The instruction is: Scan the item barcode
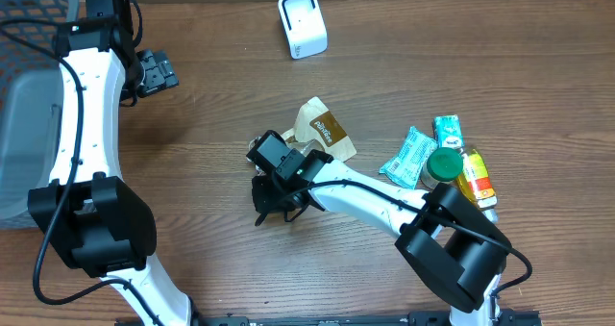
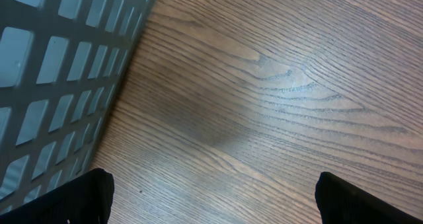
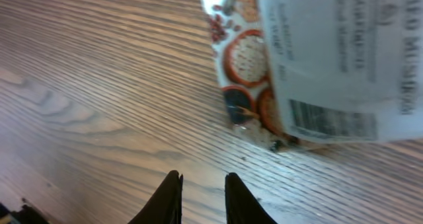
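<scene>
A brown snack pouch lies flat near the table's middle. In the right wrist view the pouch shows a white label with a barcode. My right gripper hovers just left of and nearer than the pouch, apart from it. Its fingers stand a narrow gap apart, with only bare wood between them. A white scanner stands at the back centre. My left gripper is at the far left, wide open over bare table.
A grey mesh basket fills the left edge and sits close beside the left gripper, its wall in the left wrist view. At right lie two teal packets, a green-capped bottle and a yellow packet.
</scene>
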Controlling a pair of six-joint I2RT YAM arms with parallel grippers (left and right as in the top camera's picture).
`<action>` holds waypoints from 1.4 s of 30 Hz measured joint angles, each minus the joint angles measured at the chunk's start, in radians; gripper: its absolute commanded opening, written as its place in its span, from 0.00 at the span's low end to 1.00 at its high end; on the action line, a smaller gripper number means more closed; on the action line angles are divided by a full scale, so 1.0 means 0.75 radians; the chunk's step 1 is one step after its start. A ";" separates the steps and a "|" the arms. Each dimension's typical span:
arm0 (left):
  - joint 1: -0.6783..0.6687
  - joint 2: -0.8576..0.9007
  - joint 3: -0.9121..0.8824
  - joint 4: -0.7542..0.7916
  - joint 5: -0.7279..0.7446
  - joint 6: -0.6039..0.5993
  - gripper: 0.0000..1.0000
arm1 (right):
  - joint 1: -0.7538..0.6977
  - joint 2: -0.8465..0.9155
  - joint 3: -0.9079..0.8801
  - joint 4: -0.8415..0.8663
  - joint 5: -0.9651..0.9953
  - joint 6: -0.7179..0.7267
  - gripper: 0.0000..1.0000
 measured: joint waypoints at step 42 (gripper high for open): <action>0.000 0.000 0.000 0.000 0.000 0.000 0.99 | -0.134 0.000 -0.001 0.174 0.101 0.003 0.25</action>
